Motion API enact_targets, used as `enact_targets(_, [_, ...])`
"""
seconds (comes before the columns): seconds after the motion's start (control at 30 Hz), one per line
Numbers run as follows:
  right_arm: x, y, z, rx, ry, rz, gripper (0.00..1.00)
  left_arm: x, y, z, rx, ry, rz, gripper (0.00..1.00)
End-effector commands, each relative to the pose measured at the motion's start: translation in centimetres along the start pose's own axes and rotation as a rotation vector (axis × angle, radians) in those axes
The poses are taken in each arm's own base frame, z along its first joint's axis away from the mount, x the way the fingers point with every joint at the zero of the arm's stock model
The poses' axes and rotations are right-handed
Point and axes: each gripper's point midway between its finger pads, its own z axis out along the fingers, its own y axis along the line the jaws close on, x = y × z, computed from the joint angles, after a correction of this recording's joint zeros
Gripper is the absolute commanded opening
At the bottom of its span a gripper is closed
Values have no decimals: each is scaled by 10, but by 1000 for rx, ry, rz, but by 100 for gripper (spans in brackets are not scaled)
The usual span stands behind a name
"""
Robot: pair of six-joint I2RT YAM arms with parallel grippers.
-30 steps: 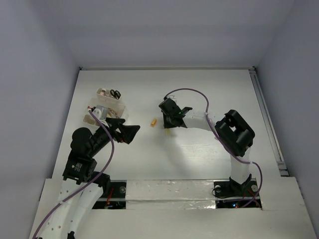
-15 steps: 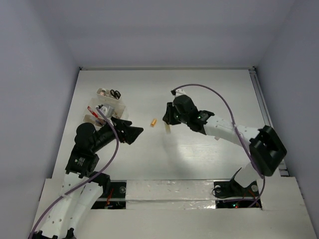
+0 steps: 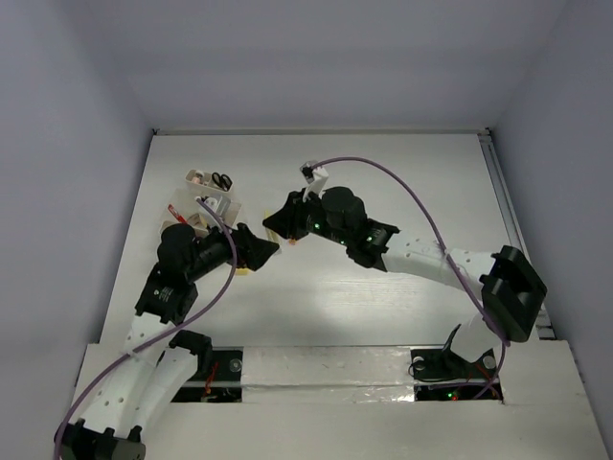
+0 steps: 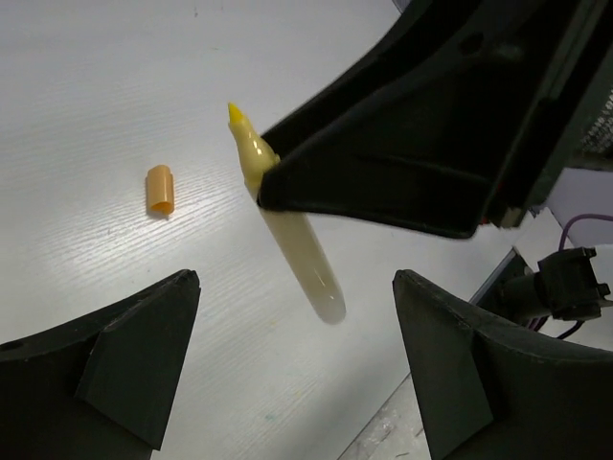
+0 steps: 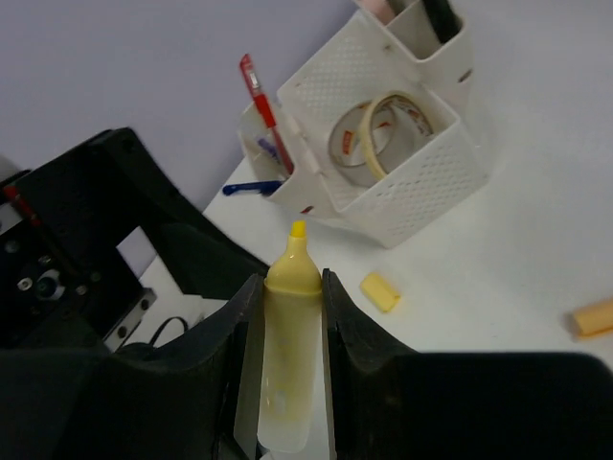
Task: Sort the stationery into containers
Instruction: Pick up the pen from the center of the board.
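Observation:
My right gripper point(image 5: 290, 280) is shut on an uncapped yellow highlighter point(image 5: 289, 364), tip pointing away from the wrist. In the top view it point(image 3: 273, 224) hovers just right of the whitish divided container point(image 3: 203, 195). My left gripper point(image 4: 295, 287) is open and empty, and the highlighter point(image 4: 292, 240) hangs between and beyond its fingers. In the top view the left gripper point(image 3: 262, 250) sits right below the right one. The container point(image 5: 421, 182) holds beige tape rolls point(image 5: 369, 134), a red pen point(image 5: 257, 91) and black scissors point(image 3: 221, 179).
An orange cap point(image 4: 160, 189) lies on the white table near both grippers and shows at the edge of the right wrist view point(image 5: 594, 318). A yellow cap point(image 5: 380, 291) lies beside the container. A blue pen point(image 5: 251, 188) sticks out at the container's side.
My right arm has swung left with the highlighter, from the table's middle to beside the container. My left gripper has moved down a little.

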Motion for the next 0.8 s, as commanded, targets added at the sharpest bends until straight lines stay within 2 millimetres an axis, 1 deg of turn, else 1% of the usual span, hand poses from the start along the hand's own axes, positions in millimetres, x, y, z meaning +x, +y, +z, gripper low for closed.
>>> enact_targets(0.0, [-35, 52, 4, -146, -121, 10, 0, -9, 2, 0, -18, -43, 17, 80])
enact_targets(0.03, [-38, 51, 4, -139, -130, -1, 0, -10, 3, 1, -25, -45, 18, 80])
enact_targets(0.07, [-32, 60, 5, -147, -121, -17, 1, -8, 5, 2, -31, -39, 13, 80])
enact_targets(0.1, [-36, 62, 6, -135, -135, -27, 1, -7, 6, 2, -33, -34, 12, 80])
enact_targets(0.13, [-37, 61, 6, -127, -137, -44, 1, -8, 6, 3, -34, -34, 13, 79])
enact_targets(0.17, [-35, 68, 5, -143, -136, -45, 1, -7, 7, 3, -38, -30, 11, 78])
enact_targets(0.2, [-35, 69, 4, -153, -137, -45, 1, -7, 8, 3, -44, -29, 9, 77])
enact_targets(0.27, [-35, 75, 2, -168, -143, -44, 1, -8, 10, 3, -55, -34, 9, 69])
enact_targets(0.3, [-36, 76, 2, -169, -144, -44, 1, -9, 10, 3, -55, -37, 12, 63])
enact_targets(0.33, [-37, 76, 1, -170, -146, -46, 1, -9, 10, 3, -59, -41, 13, 51])
enact_targets(0.4, [-37, 76, 1, -169, -145, -47, 1, -11, 11, 1, -67, -49, 15, 37])
enact_targets(0.43, [-37, 75, 0, -162, -146, -50, 1, -12, 11, 1, -70, -53, 16, 25])
enact_targets(0.5, [-36, 73, 0, -156, -144, -49, 1, -13, 10, 0, -67, -59, 20, 14])
enact_targets(0.53, [-37, 73, -1, -152, -147, -49, 1, -15, 9, -1, -72, -68, 22, 1])
enact_targets(0.6, [-35, 71, -3, -148, -142, -51, 1, -17, 9, -3, -76, -77, 28, 0])
enact_targets(0.63, [-36, 64, -2, -110, -149, -54, 2, -18, 8, -4, -72, -79, 31, 0])
enact_targets(0.7, [-37, 62, -5, -96, -149, -67, 6, -19, 6, -5, -65, -85, 39, 0])
enact_targets(0.73, [-35, 58, -7, -79, -139, -96, 10, -21, 5, -6, -64, -90, 47, 0])
enact_targets(0.77, [-35, 57, -10, -73, -130, -118, 21, -23, 3, -8, -61, -97, 53, 0])
